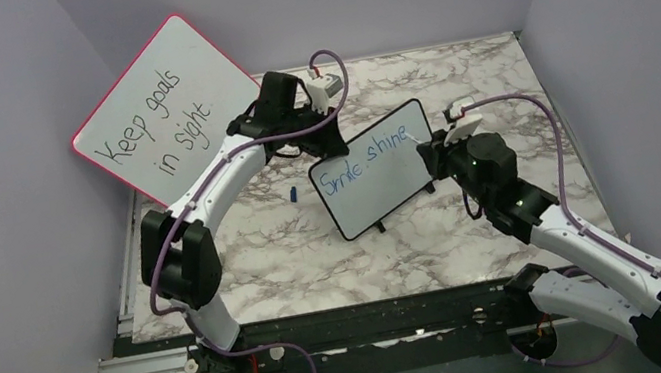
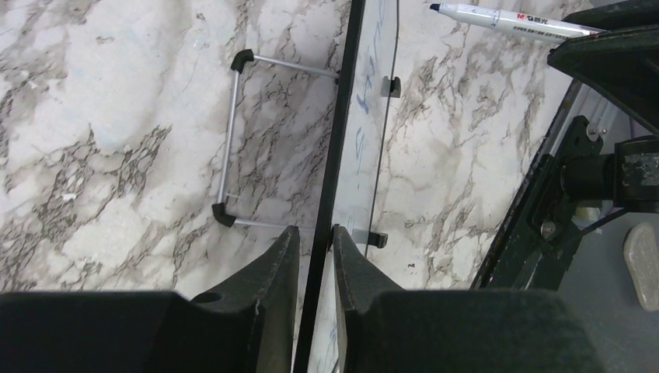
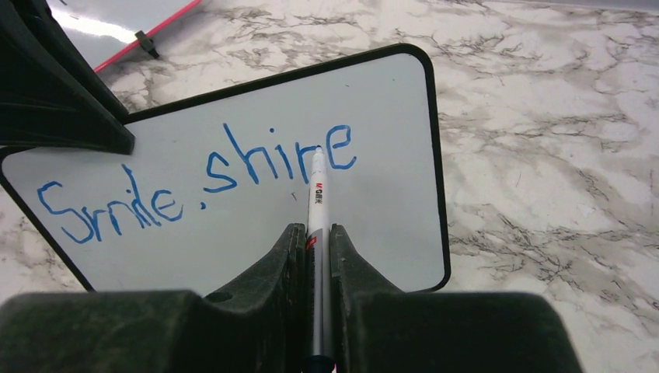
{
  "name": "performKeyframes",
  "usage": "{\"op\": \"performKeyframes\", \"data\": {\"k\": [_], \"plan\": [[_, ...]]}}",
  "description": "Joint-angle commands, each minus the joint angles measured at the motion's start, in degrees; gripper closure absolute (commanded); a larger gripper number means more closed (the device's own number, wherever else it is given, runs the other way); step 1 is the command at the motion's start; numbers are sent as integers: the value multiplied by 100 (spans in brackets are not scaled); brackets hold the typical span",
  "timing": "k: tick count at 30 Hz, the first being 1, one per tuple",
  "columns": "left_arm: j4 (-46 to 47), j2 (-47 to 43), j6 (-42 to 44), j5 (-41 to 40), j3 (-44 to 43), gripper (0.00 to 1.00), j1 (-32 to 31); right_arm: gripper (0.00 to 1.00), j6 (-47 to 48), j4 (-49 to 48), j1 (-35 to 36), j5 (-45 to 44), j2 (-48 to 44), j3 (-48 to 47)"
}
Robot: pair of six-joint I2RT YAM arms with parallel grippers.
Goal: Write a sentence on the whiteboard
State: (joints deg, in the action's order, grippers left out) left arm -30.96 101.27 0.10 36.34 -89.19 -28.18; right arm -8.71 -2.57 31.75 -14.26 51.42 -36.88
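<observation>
The whiteboard (image 1: 378, 194) stands tilted on its little black feet at mid-table, and the sentence (image 1: 367, 158) on it reads "Smile, shine" in blue. My left gripper (image 1: 304, 145) straddles the board's upper left edge. In the left wrist view its fingertips (image 2: 315, 231) sit on either side of the black frame (image 2: 342, 140), slightly parted, with a thin gap on the left side. My right gripper (image 3: 315, 228) is shut on a white marker (image 3: 317, 194). The marker's tip rests by the last "e" of the sentence (image 3: 194, 183) on the whiteboard (image 3: 194, 256).
A larger red-framed board (image 1: 166, 107) reading "Keep goals in sight" leans against the back left wall. A small blue cap (image 1: 292, 194) lies on the marble table left of the whiteboard. The whiteboard's wire stand (image 2: 229, 140) reaches out behind it. Purple walls enclose the table.
</observation>
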Motion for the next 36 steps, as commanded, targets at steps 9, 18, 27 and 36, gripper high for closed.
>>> {"op": "performKeyframes", "data": {"k": [9,18,27,36], "plan": [[3303,-2142,-1869,-631,2758,69,518,99,89,11,219,811,-181,62],[4768,-2096,-2364,587,3596,61,727,99,159,61,584,836,-164,35],[4773,-1594,-1806,1105,3572,60,604,99,315,216,1089,368,5,-67],[3772,-1312,-866,1336,2989,69,690,99,403,364,1301,170,61,-130]]}}
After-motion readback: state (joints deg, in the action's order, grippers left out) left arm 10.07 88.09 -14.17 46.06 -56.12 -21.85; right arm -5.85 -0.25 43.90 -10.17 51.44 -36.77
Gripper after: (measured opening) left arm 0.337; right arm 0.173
